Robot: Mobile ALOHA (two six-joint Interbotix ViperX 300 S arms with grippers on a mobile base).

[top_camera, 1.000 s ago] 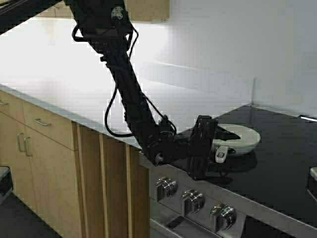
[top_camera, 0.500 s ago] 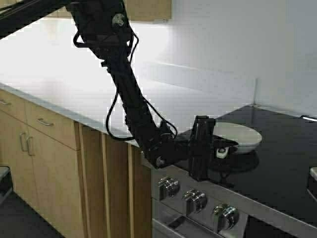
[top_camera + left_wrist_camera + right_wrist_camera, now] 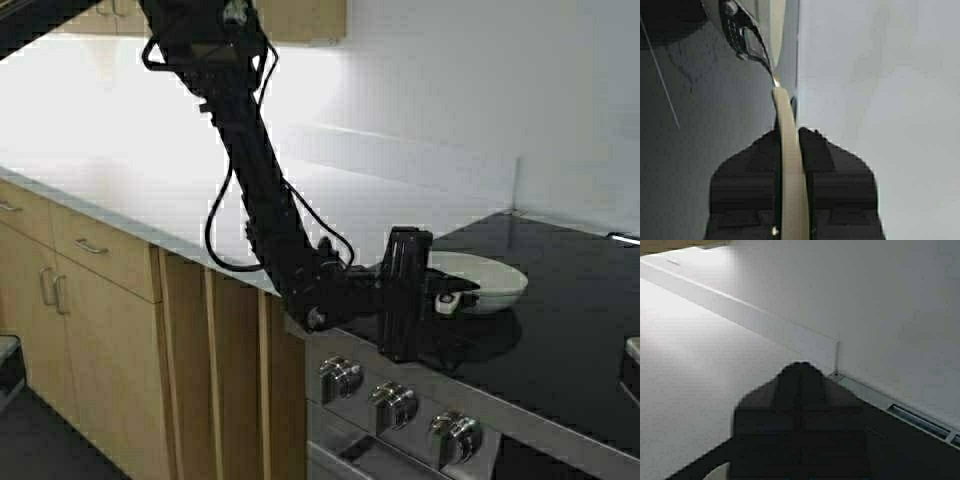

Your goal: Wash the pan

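Nearest the robot, below the work, run the stove's control knobs [image 3: 391, 402] along its front edge, and beside them to the left the wooden cabinet fronts [image 3: 95, 290] with their drawer pulls. Just above the knobs the left gripper [image 3: 452, 297] reaches in from the left over the black glass cooktop [image 3: 570, 330]; its fingers [image 3: 820, 165] are clamped from both sides on the pale handle [image 3: 787, 165] of the pan [image 3: 490, 275], which the left wrist view shows edge-on between them. The pan sits low over the near left part of the cooktop, with a dark reflection under it; whether it rests on the glass or is just clear of it cannot be told. The step in hand looks like the pick-up: the grasp is made, and washing has not begun. The next move probably calls for raising the pan level, so the short handle does not twist in the grip, and carrying it to a sink, which no view shows; the base may have to drive to find one. The right gripper [image 3: 800, 405] is out of the high view; its own camera shows its fingers pressed together on nothing, facing the wall. Farther off, the pale table [image 3: 150, 180] stretches left from the stove to a low backsplash [image 3: 400, 160], with a white wall [image 3: 480, 80] behind and the underside of wooden wall cabinets [image 3: 295, 18] at the top.
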